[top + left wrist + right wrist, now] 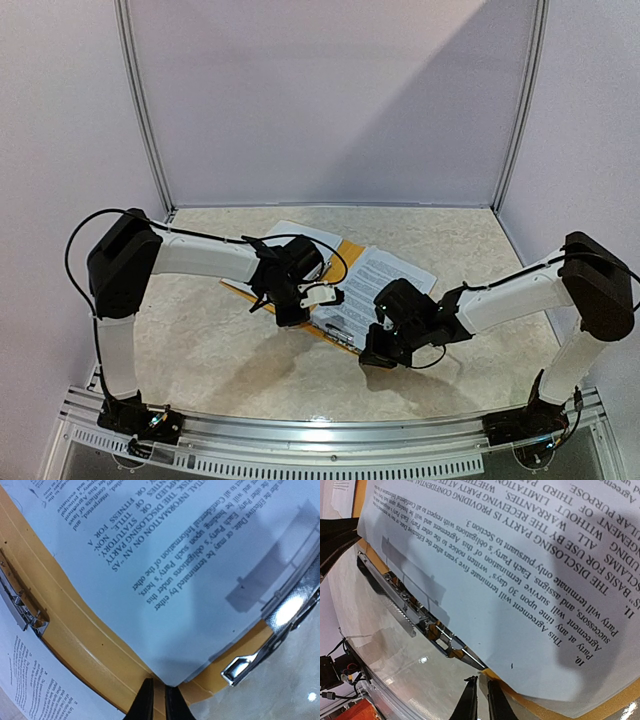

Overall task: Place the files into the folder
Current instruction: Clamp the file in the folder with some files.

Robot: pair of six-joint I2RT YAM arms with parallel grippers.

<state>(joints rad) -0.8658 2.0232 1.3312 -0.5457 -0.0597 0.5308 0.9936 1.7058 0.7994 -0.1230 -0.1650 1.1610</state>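
Open folder [348, 249] with sheets [388, 276] on it, mid-table, one claw at the middle of its near edge, the other at the right end.
Left claw [292, 318] and right claw [376, 358] both have fingers pressed nearly together; bare mottled table [200, 340] lies open all round, pale walls [330, 100] behind.

The folder [75, 645] is orange-yellow. The files [520, 580] are white with rows of small black letters. The metal clip [242, 666] is shiny silver. The worktop [200, 330] is pale beige with a blotchy, stone-like pattern. The arms [200, 258] are white with black parts. The walls [300, 100] are plain pale lilac.
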